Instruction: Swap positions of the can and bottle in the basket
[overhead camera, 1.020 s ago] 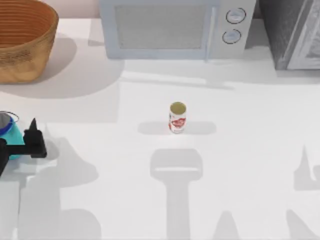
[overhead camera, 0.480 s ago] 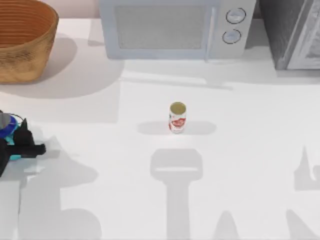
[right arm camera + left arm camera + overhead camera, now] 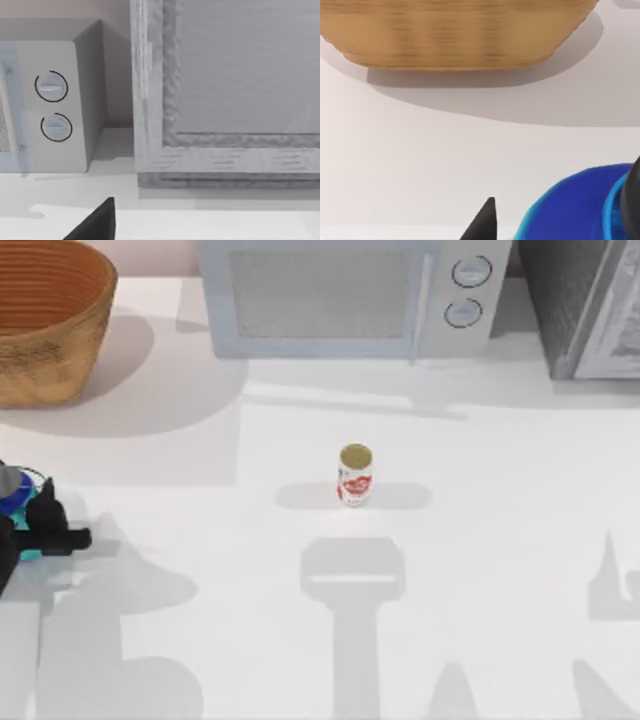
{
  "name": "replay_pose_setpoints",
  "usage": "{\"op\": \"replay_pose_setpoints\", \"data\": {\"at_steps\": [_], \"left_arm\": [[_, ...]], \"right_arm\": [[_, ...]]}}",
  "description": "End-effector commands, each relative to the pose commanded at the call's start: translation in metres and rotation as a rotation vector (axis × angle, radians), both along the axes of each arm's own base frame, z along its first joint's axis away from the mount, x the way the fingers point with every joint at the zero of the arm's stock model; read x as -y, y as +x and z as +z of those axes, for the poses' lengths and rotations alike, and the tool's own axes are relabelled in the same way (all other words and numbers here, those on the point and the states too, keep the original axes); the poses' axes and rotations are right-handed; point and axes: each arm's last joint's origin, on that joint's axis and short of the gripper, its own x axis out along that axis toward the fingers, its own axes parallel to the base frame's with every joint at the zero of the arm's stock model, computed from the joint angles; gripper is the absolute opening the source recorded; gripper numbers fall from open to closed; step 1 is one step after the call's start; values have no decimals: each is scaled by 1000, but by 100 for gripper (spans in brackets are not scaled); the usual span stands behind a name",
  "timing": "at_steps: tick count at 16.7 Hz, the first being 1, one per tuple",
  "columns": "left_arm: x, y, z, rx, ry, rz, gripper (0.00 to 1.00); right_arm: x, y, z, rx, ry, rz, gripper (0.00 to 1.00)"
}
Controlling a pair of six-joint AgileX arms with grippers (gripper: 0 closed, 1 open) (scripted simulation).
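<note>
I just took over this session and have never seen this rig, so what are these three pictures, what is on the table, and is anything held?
This is a simulated pair of AgileX arms at a white table.

The top view looks down at a slant. The can stands upright mid-table, by itself. The basket sits at the far left corner, and a microwave stands along the back. At the left edge, the left gripper sits around a blue bottle; whether it is squeezing yet I cannot tell.

The left wrist view comes from that arm's own camera: the bottle lies between its dark fingers, with the basket beyond.

The right wrist view faces the microwave's knobs and a grey cabinet; one dark finger pokes in.

Neither container is in the basket.
</note>
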Motion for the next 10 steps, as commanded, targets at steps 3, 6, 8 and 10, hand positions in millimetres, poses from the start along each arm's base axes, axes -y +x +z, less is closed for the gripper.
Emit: {"op": "replay_pose_setpoints", "data": {"at_steps": [3,6,8,10], "left_arm": [[0,0,0,0,0,0,0],[0,0,0,1,2,1,0],[-9,7,8,36,18,21,0],[-27,21,26,102,54,62,0]], "right_arm": [[0,0,0,0,0,0,100],[0,0,0,0,0,0,100],[0,0,0,0,0,0,100],[0,0,0,0,0,0,100]]}}
